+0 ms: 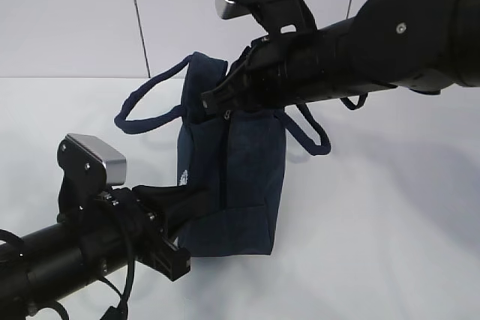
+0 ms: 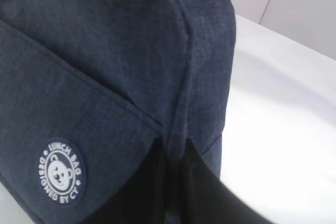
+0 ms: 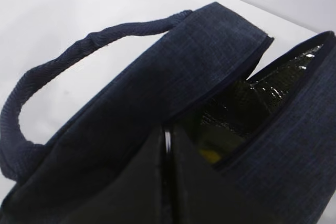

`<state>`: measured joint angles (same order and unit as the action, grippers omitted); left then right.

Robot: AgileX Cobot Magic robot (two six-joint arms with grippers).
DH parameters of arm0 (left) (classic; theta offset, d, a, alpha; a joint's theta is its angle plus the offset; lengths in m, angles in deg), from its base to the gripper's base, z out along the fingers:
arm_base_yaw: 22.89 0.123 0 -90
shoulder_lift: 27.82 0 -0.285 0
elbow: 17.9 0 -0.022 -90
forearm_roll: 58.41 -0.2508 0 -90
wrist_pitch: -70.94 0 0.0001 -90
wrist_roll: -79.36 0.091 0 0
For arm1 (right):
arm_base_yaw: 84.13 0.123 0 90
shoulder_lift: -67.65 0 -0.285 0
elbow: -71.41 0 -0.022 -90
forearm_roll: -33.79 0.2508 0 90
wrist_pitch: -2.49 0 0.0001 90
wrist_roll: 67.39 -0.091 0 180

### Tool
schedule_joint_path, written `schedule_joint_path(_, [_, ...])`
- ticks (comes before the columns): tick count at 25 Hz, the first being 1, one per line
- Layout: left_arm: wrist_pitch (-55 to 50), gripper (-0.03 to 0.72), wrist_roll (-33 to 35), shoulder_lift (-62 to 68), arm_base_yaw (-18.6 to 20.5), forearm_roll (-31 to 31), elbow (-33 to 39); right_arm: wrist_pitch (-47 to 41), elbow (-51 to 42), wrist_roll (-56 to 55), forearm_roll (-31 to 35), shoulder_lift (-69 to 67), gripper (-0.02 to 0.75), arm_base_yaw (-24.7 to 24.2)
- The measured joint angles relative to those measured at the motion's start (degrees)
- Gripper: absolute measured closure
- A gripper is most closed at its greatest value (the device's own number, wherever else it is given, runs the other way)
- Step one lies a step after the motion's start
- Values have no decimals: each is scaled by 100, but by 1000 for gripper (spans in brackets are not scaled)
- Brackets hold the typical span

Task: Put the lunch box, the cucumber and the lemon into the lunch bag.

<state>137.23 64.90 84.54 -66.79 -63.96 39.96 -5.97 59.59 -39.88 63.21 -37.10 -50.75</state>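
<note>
Lunch bag [image 1: 240, 185] standing upright near the middle of the white tabletop [image 1: 390, 215], dark navy, long axis vertical in the exterior view, zipper line running down the narrow side that faces the camera. One loop handle [image 1: 146, 114] hanging out toward 9 o'clock, the other handle [image 1: 315, 136] drooping toward 3 o'clock.

Left pincer [image 1: 196, 198] at the lower part of the bag, reaching in from 8 o'clock, touching the fabric well above the bottom corner. In the left wrist view black fingers [image 2: 205, 192] pressed together on a fold of the navy cloth along the seam, so clamped on the bag. Round white bear badge [image 2: 62, 171] on the bag panel at 9 o'clock from these fingers.

Right pincer [image 1: 214, 99] at the top of the bag, coming in from 3 o'clock, at the upper end of the zipper. In the right wrist view fingers [image 3: 142, 187] closed together with a thin metal ring [image 3: 167, 145] seen edge-on between the tips; looks like the zipper pull, held tight.

Top of the bag partly open beside the right pincer: gap toward 2 o'clock from the fingertips, shiny foil lining [image 3: 262, 95] visible inside. Small yellow patch [image 3: 209, 156] deep in the opening, just at 3 o'clock from the ring; too little shown to say what it is
</note>
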Motion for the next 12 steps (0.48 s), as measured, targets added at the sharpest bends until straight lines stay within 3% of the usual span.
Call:
schedule_joint_path(8, [0,664,0,8,0,51,0,-230,18,13,9,21,751,-35])
schedule_joint_path(12, [0,543,0,8,0,268,10,-300,27,54,9,215,751,-70])
